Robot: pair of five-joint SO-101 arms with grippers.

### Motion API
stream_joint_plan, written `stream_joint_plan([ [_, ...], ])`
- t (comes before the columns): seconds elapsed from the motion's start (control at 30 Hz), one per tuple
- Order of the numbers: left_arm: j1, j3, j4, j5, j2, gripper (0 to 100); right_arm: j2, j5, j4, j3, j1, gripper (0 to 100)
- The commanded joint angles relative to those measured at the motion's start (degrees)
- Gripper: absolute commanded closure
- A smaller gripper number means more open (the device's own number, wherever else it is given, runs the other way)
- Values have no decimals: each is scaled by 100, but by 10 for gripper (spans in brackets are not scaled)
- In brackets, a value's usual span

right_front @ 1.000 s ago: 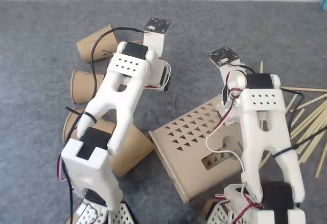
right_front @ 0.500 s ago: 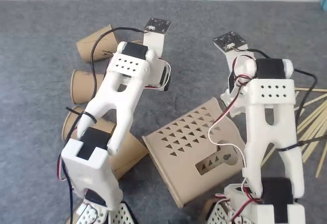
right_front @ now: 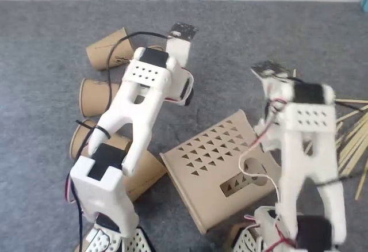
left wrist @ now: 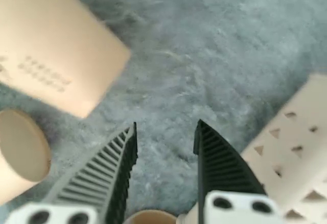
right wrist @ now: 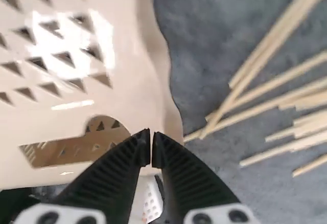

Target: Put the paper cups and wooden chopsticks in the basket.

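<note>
The left gripper (left wrist: 167, 128) hangs above the grey mat (left wrist: 204, 55), its two black ribbed fingers (left wrist: 120, 162) standing apart with nothing between them but bare mat. A paper cup (left wrist: 51, 45) lies on its side beyond the fingertips, its tan wall turned toward the camera. A second cup (left wrist: 20, 150) lies close to it, showing a round flat end, just beside the outer side of one finger. The rim of a third cup (left wrist: 150, 216) peeks out close under the gripper's base, between the two fingers. On the other finger's outer side sits the basket (left wrist: 296, 132), a pale wall pierced with small triangular holes; whether it touches that finger cannot be told.
</note>
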Motion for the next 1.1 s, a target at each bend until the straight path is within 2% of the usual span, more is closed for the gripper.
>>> stream_joint_plan([
  [0.0, 527, -268, 211, -668, -273, 824, -866, -26, -215, 466, 673, 982],
  [0.1, 862, -84, 527, -1143, -545, 826, -1297, 299, -295, 1011, 1077, 930],
  [0.23, 1178, 541, 853, -1776, -1178, 826, -1631, 905, -277, 1398, 1042, 852],
  [0.43, 1108, 1481, 1002, -1785, -2875, 827, -1736, 1152, -75, 1424, 391, 804],
  [0.53, 1037, 1842, 993, -1547, -3675, 826, -1736, 1160, -75, 1424, 4, 804],
  [0.67, 897, 2000, 1002, -1477, -4229, 825, -1640, 1178, -136, 1503, -418, 804],
  [1.07, 765, 2000, 870, -1477, -4026, 824, -57, 1512, -1226, 1943, -57, 803],
])
